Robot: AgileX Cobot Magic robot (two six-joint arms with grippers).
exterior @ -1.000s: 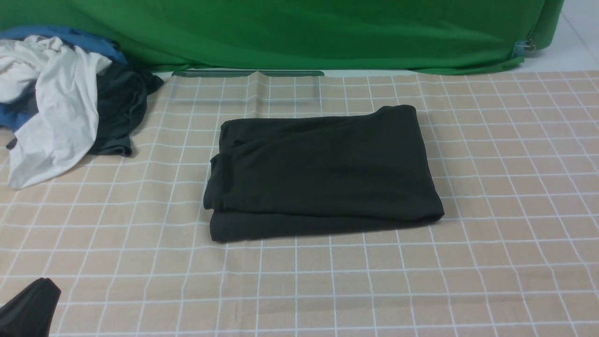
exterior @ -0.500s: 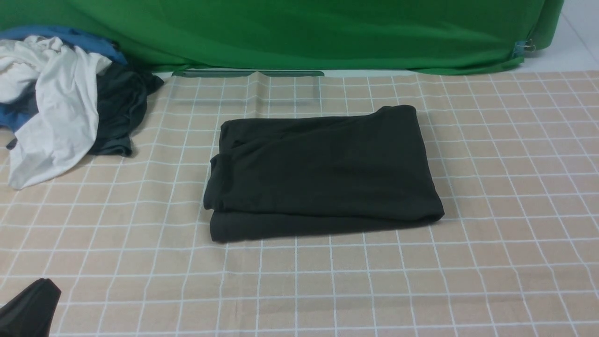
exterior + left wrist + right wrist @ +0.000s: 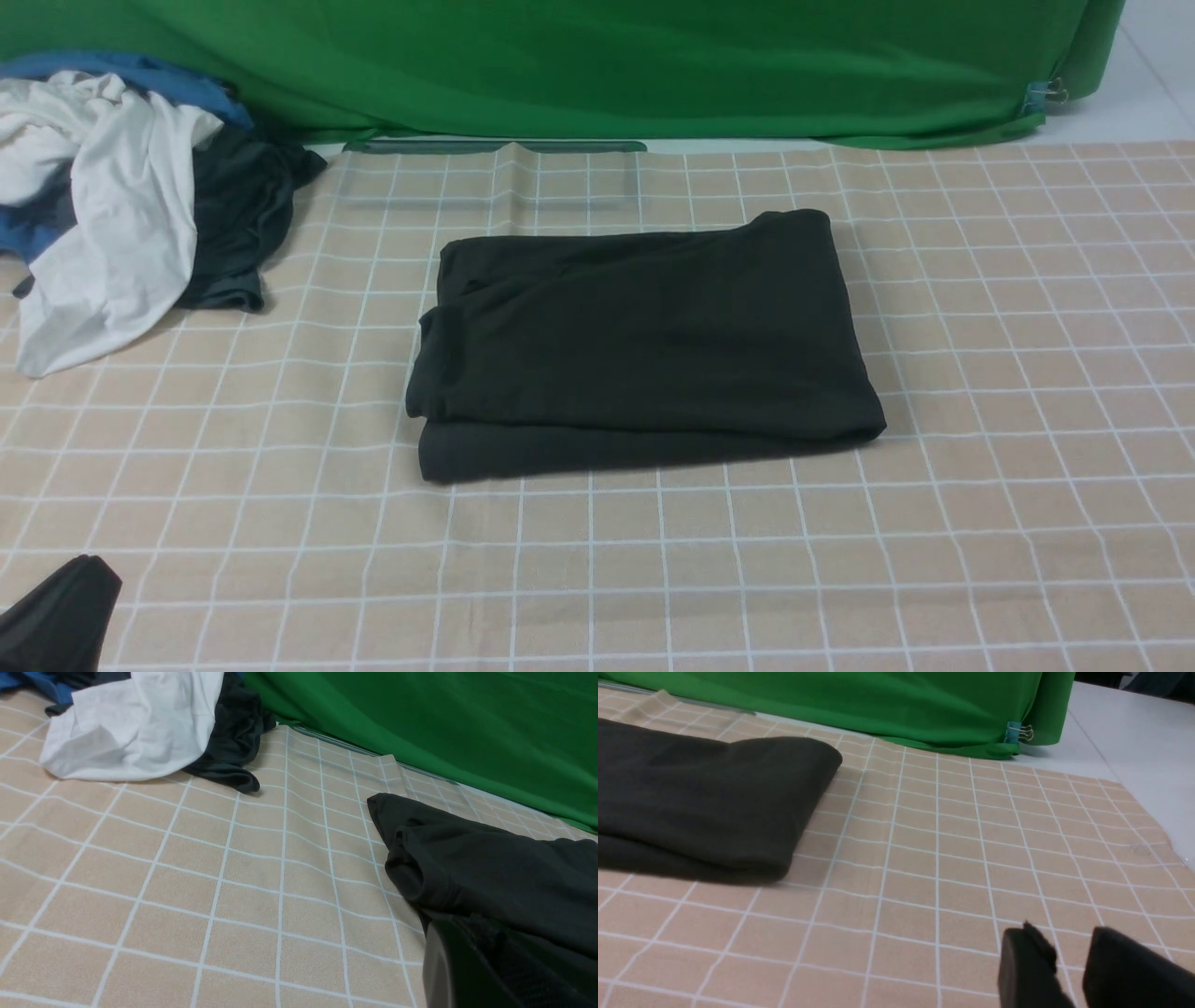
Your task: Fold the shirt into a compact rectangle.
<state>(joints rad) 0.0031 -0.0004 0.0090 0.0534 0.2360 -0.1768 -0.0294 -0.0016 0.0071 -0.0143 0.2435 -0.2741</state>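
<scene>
A black shirt [image 3: 644, 345] lies folded into a neat, thick rectangle at the middle of the surface [image 3: 980, 485], which is covered by a beige cloth with a white grid. The folded edges stack in two layers along the near side, and the left end shows small rolled folds. No print is visible on the upward face.

The left gripper [image 3: 56, 616] sits low at the near left corner of the front view, well apart from the shirt and holding nothing; its jaws are closed. In the left wrist view the shirt's left end appears just beyond the dark gripper body [image 3: 495, 970].

The right gripper [image 3: 1069, 966] shows only in its own wrist view, hovering above bare cloth near the shirt's right end, with a narrow gap between its jaws and nothing between them.

At the far left lies a heap of clothes: a white garment [image 3: 103, 215], a dark grey garment [image 3: 238, 224] and a blue garment [image 3: 131, 75]. A green backdrop [image 3: 597, 65] hangs behind.
</scene>
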